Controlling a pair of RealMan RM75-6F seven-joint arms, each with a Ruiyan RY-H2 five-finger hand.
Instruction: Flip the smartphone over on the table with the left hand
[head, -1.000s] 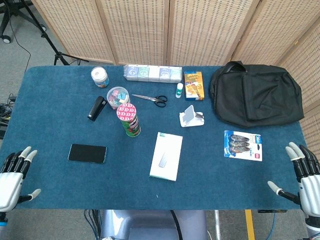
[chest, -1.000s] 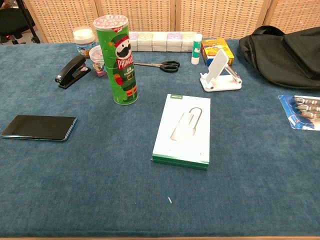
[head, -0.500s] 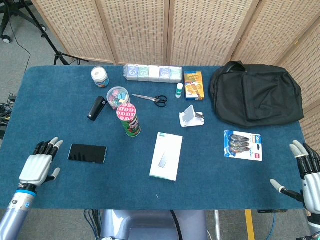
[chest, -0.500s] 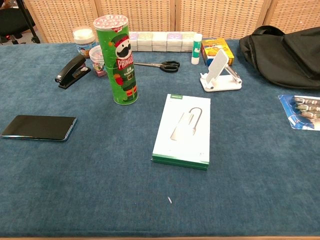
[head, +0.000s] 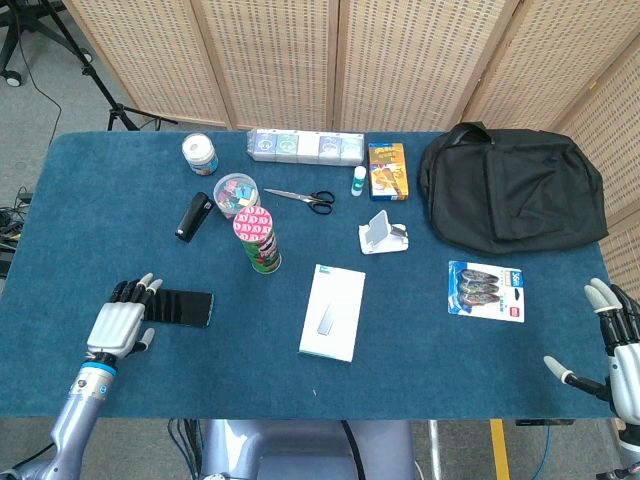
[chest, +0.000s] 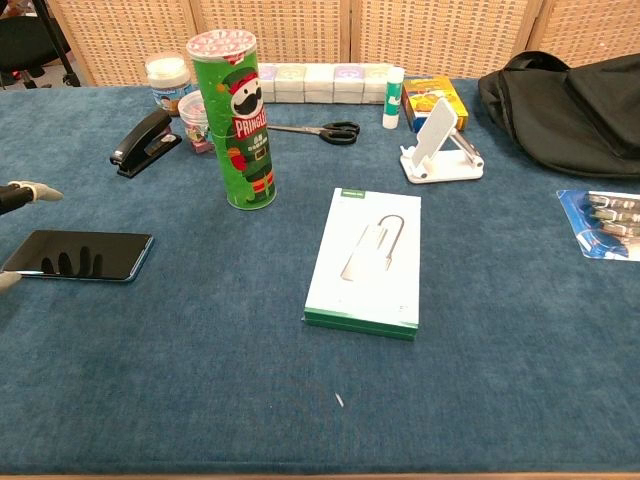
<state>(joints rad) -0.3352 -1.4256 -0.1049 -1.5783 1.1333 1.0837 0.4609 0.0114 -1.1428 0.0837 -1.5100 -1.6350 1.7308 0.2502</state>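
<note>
In the lower left of the head view, the left hand (head: 122, 318) is low and flat with fingers open and nothing in it, its fingertips (head: 133, 289) over the left end of the smartphone (head: 183, 308). The phone lies screen-up on the blue table (head: 420, 340); the chest view shows finger reflections in its glass. Toward the middle stands a green can (chest: 238, 120) lettered "PRINGLES", with a black stapler (chest: 141, 142) up-left of it. Centre frame lies a white box (chest: 367, 259) printed with a cable adapter. At the lower right edge of the head view, the right hand (head: 612, 352) is splayed and empty.
</note>
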